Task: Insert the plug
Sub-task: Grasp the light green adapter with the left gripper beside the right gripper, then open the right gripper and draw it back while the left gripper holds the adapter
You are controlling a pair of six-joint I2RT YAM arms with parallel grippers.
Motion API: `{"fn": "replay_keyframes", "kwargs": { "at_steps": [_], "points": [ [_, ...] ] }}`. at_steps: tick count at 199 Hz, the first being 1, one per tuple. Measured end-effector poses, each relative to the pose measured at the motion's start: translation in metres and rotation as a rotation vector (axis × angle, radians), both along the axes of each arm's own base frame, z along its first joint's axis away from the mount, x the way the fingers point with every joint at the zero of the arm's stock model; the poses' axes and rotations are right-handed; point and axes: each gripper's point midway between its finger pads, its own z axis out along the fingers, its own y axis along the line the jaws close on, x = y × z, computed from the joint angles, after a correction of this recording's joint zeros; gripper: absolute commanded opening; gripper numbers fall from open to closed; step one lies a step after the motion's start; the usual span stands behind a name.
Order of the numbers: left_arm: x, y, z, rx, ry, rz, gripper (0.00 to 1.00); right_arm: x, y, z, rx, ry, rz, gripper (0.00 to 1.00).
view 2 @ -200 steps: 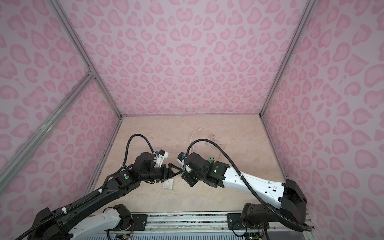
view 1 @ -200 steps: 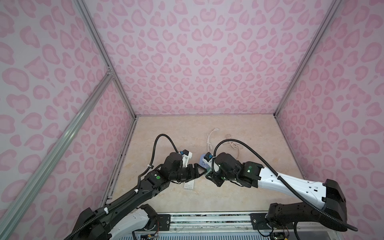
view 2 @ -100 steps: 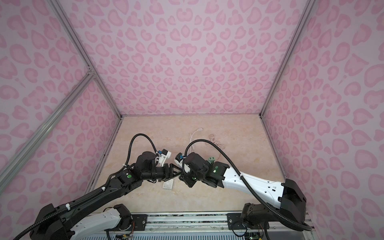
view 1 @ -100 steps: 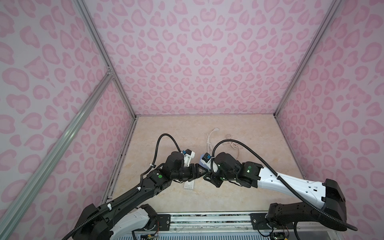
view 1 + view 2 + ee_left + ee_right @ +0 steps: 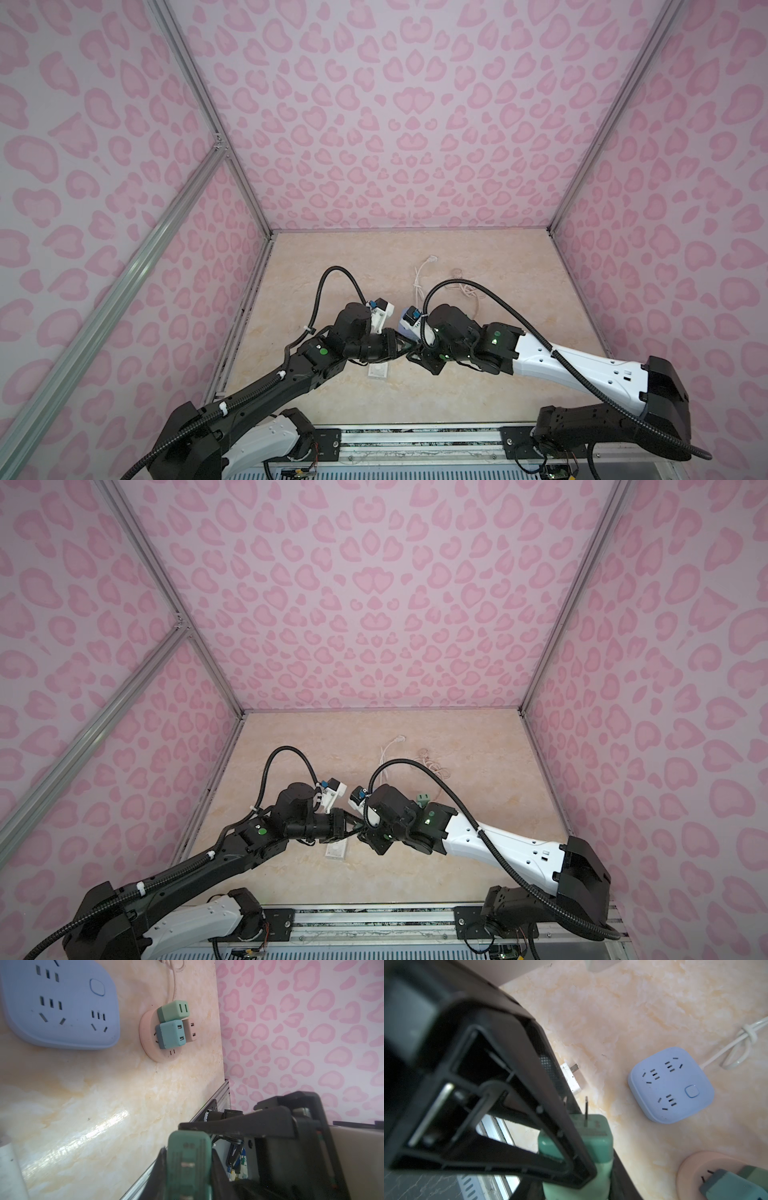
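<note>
The green plug [image 5: 188, 1163] hangs above the table between both arms, its two metal prongs [image 5: 586, 1109] pointing away from the right wrist. My left gripper [image 5: 188, 1167] is shut on its sides. My right gripper [image 5: 577, 1184] is shut on its paler end, and the left finger [image 5: 508, 1105] crosses in front. In both top views the grippers [image 5: 406, 355] [image 5: 358, 833] meet tip to tip and hide the plug. The blue socket block [image 5: 670, 1084] [image 5: 58, 1003] lies flat just beyond them.
A round pink socket [image 5: 149, 1047] carries teal, green and tan adapters. A white charger [image 5: 378, 371] [image 5: 572, 1079] lies on the table under the left gripper. White and pink cords [image 5: 419, 278] trail toward the back wall. Pink walls enclose three sides.
My left gripper has slid right to meet the right gripper and closed its jaws on the green plug. The right arm has stayed put, still gripping it.
</note>
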Motion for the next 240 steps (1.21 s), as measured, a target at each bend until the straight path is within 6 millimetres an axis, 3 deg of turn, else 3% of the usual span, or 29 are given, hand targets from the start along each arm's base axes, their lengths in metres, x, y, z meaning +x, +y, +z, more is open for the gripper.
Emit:
{"fn": "replay_keyframes", "kwargs": {
  "at_steps": [8, 18, 27, 46, 74, 104, 146, 186, 240],
  "points": [
    [0.000, 0.000, 0.000, 0.001, 0.002, 0.002, 0.04, 0.000, 0.000, -0.001, -0.002, 0.002, 0.000, 0.04],
    [0.001, 0.000, 0.000, 0.004, 0.003, 0.008, 0.03, 0.001, 0.000, -0.001, 0.000, 0.002, 0.000, 0.21],
    [0.002, 0.001, 0.001, 0.012, 0.004, 0.016, 0.03, 0.001, 0.001, 0.000, 0.003, 0.002, 0.000, 0.29],
    [0.008, 0.001, 0.005, 0.039, 0.009, 0.041, 0.03, 0.004, 0.002, 0.006, 0.017, -0.014, -0.008, 0.40],
    [0.020, -0.001, 0.022, 0.040, 0.044, 0.105, 0.04, 0.014, -0.008, 0.025, 0.029, -0.097, -0.053, 0.48],
    [0.031, 0.002, 0.035, 0.012, 0.110, 0.196, 0.04, 0.019, -0.030, 0.047, 0.055, -0.220, -0.110, 0.52],
    [0.039, -0.002, 0.062, -0.065, 0.180, 0.253, 0.03, 0.017, -0.058, 0.066, 0.111, -0.364, -0.147, 0.43],
    [0.038, 0.001, 0.067, -0.088, 0.215, 0.272, 0.03, 0.025, -0.075, 0.073, 0.107, -0.452, -0.199, 0.43],
    [0.038, 0.005, 0.057, -0.122, 0.279, 0.312, 0.03, 0.027, -0.073, 0.070, 0.172, -0.414, -0.230, 0.50]
  ]
}}
